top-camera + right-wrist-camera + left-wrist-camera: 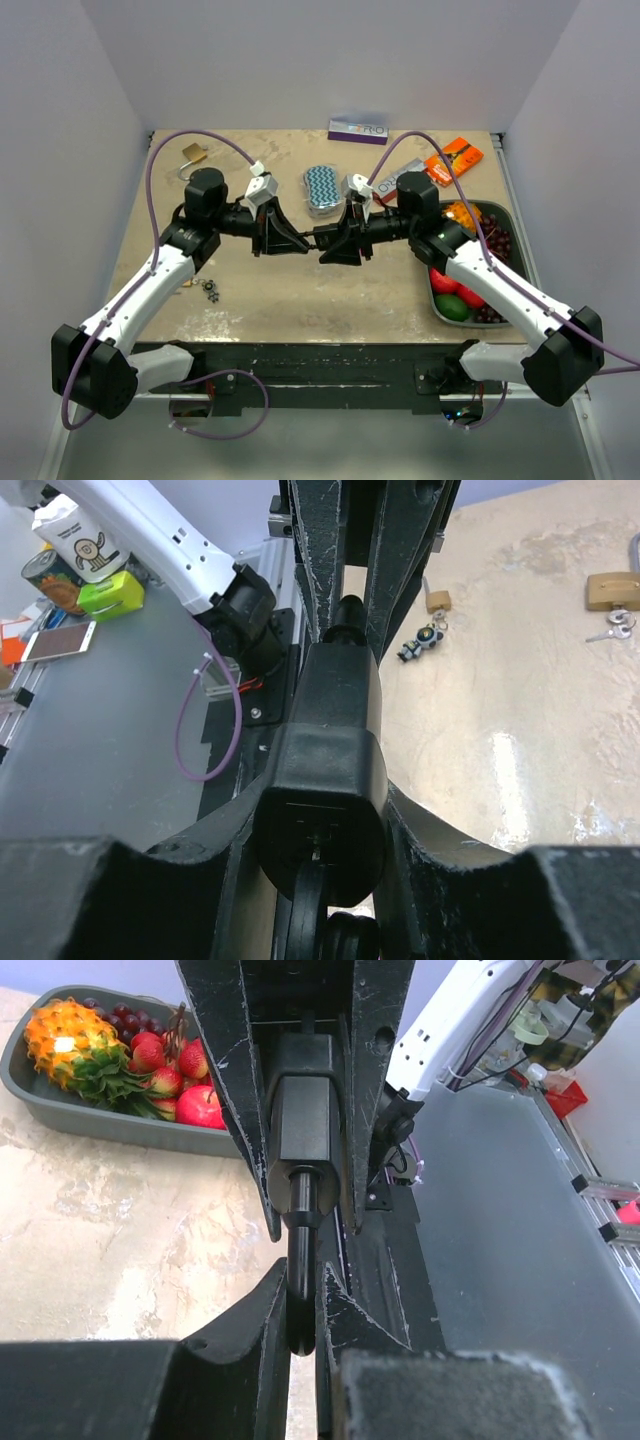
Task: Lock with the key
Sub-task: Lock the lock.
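A black lock point(325, 730) hangs in the air above the middle of the table between my two grippers. My right gripper point(320, 820) is shut on its body, one finger against each side, and a black key shows at the body's near end. A black shackle point(302, 1260) sticks out of the lock's point(305, 1110) far end. My left gripper point(302, 1310) is shut on the shackle. From above, the left gripper point(300, 243) and right gripper point(335, 245) meet tip to tip, and the lock is mostly hidden between them.
A grey tray point(505, 215) of fruit stands at the right edge. A brass padlock point(194, 154) with keys lies at the back left. A small padlock with a charm point(210, 290) lies near the left arm. A blue zigzag pouch point(321, 188), an orange packet point(455, 158) and a purple box point(357, 130) sit behind the grippers.
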`<state>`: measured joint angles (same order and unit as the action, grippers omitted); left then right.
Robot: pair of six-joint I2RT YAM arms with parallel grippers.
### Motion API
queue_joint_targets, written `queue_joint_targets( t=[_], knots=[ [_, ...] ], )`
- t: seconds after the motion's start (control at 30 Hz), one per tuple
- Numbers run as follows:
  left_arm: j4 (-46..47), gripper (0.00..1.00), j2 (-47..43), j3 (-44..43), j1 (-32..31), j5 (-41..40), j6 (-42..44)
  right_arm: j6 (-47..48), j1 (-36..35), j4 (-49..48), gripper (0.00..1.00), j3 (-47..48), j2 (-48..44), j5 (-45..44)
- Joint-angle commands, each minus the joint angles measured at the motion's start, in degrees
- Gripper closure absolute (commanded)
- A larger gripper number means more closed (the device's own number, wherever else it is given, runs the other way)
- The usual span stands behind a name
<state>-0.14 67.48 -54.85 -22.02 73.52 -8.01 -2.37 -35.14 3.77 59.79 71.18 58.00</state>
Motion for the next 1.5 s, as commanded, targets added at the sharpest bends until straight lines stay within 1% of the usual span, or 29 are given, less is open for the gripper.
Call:
queue_joint_targets(
  t=[0.0,0.2,0.27,0.33,0.37,0.4,0.5,0.53,0.6,0.63,0.67,0.77,0.8,0.87,0.9,0.93,1.0,1.07,1.17,1.27,1.3,1.37,1.4,1.43,1.47],
  knots=[
    [8.0,1.0,-1.2,-0.1,-1.1,1.3,-2.5,0.9,-1.0,-2.4,0.66,2.2,0.6,0.1],
    [7.8,1.0,-1.2,0.3,-2.2,0.2,-2.3,0.0,-1.5,-2.7,0.63,2.1,0.7,0.6],
    [7.2,1.0,-1.2,0.2,-2.5,0.0,-1.2,-0.1,-1.5,-2.7,0.67,2.1,0.8,1.0],
    [5.6,1.0,-1.2,0.0,-2.5,-0.3,0.2,-0.4,-1.5,-2.4,0.66,2.3,1.0,1.1],
    [4.8,1.0,-1.1,-0.3,-2.5,-0.4,1.0,-0.5,-1.6,-2.0,0.64,2.3,1.1,1.1],
    [2.9,1.0,-1.1,-0.4,-2.5,-0.7,1.8,-0.5,-1.5,-1.3,0.57,2.4,1.2,1.2],
    [0.2,1.0,-1.1,-1.0,-2.5,-0.9,4.6,0.0,-1.5,0.5,0.58,3.1,1.4,1.2],
    [0.2,1.0,-1.1,-1.1,-2.5,-1.1,5.3,0.1,-1.5,0.8,0.63,3.1,1.4,1.2],
    [-2.8,1.0,-1.0,-1.4,-2.5,-1.2,6.1,0.6,-1.5,1.2,0.79,3.0,1.4,1.2],
    [-3.0,1.0,-1.0,-1.5,-2.5,-1.2,6.4,0.5,-1.5,1.3,0.93,3.0,1.5,1.3],
    [-3.1,1.0,-1.0,-1.6,-2.5,-1.2,6.3,0.8,-1.6,1.4,1.0,3.0,1.4,1.4],
    [-3.8,1.0,-0.7,-2.2,-2.5,-1.0,6.3,0.1,-1.5,1.6,1.0,2.9,1.4,1.5],
    [-4.8,0.97,-0.3,-2.4,-2.2,-0.9,6.3,-0.5,-1.4,1.2,1.0,2.9,1.2,1.5],
    [-5.9,0.78,-0.3,-2.4,-1.8,-0.6,6.9,-3.2,-1.3,0.0,1.0,2.4,0.8,1.6],
    [-6.5,0.67,-0.8,-2.2,-0.9,0.0,7.0,-4.9,-1.0,-2.7,1.0,2.1,0.7,1.6],
    [-6.6,0.63,-1.1,-1.8,-0.3,0.1,6.8,-6.7,-0.1,-3.4,1.0,1.2,0.5,1.7],
    [-6.1,0.57,-2.3,-0.6,1.6,1.1,6.3,-11.2,0.7,-8.4,1.0,0.7,0.0,1.9],
    [-6.1,0.55,-3.2,0.5,3.1,1.5,5.6,-15.2,1.9,-11.2,1.0,-0.4,-0.3,2.3],
    [-3.9,0.5,-5.3,2.7,5.8,2.4,3.2,-17.0,2.2,-13.2,1.0,-0.6,-1.0,2.5],
    [3.2,0.49,-7.8,6.0,6.8,2.2,-2.0,-19.5,2.1,-15.8,1.0,-1.5,-1.6,2.5],
    [7.6,0.5,-8.8,6.9,6.8,1.6,-3.7,-20.1,2.2,-17.5,1.0,-1.8,-1.9,2.5],
    [14.2,0.51,-9.6,10.4,6.8,0.9,-11.2,-21.4,2.1,-18.8,1.0,-2.6,-2.2,2.5],
    [21.3,0.52,-10.1,11.4,6.8,0.6,-14.1,-21.4,2.1,-19.1,1.0,-2.7,-2.2,2.5],
    [24.0,0.52,-10.2,12.0,6.8,0.2,-18.4,-21.6,2.1,-19.2,1.0,-2.7,-2.4,2.5],
    [26.2,0.53,-10.2,13.2,6.8,-0.1,-20.1,-21.6,2.1,-19.2,1.0,-2.8,-2.4,2.6]
  ],
)
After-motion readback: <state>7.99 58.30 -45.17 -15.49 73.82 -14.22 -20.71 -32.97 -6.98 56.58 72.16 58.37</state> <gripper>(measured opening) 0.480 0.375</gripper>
